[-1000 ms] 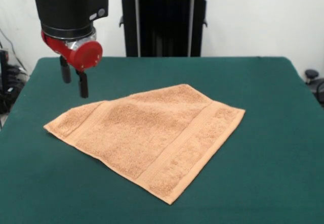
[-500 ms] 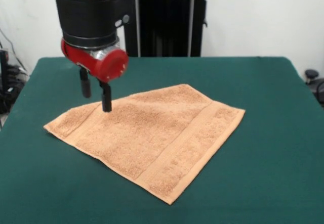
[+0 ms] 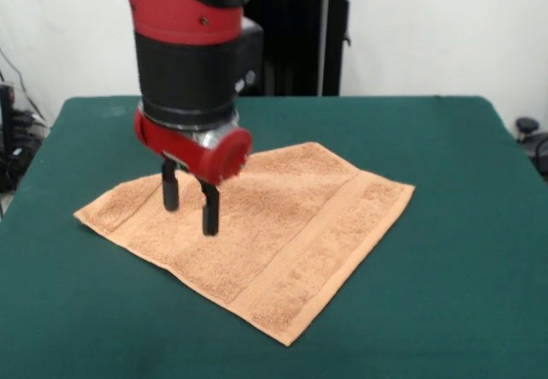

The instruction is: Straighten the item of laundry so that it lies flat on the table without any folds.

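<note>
The peach terry towel [image 3: 282, 225] lies on the dark green table [image 3: 462, 251], turned like a diamond. A woven band runs near its right edge and another near its left corner. Its far left edge is straight and looks folded under. My gripper [image 3: 190, 211] hangs over the towel's left half. Its two black fingers [image 3: 210, 208] point down and stand apart, open and empty, well above the cloth.
The black pedestal [image 3: 282, 45] stands at the table's far edge. A white wall is behind it. Cables and dark gear [image 3: 13, 139] lie off the table's left side.
My arm has moved from beyond the towel's far left edge, toward the camera and to the right, and down over the towel. The towel has not moved.
</note>
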{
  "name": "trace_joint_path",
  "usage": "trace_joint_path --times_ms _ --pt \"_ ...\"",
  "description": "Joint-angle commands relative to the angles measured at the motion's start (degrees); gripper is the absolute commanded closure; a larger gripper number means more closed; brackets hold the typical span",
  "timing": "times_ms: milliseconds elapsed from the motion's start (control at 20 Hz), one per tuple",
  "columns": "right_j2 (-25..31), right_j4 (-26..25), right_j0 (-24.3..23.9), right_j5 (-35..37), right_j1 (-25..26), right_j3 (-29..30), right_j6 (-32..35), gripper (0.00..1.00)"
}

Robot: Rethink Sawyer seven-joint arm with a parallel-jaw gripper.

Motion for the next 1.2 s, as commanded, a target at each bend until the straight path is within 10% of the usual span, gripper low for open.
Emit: trace_joint_path --times_ms 50,1200 --pt "3.42 2.11 3.13 -3.94 9.55 -3.05 9.77 0.0" --pt "14.15 -3.69 3.02 10.54 10.9 -5.66 -12.54 0.0"
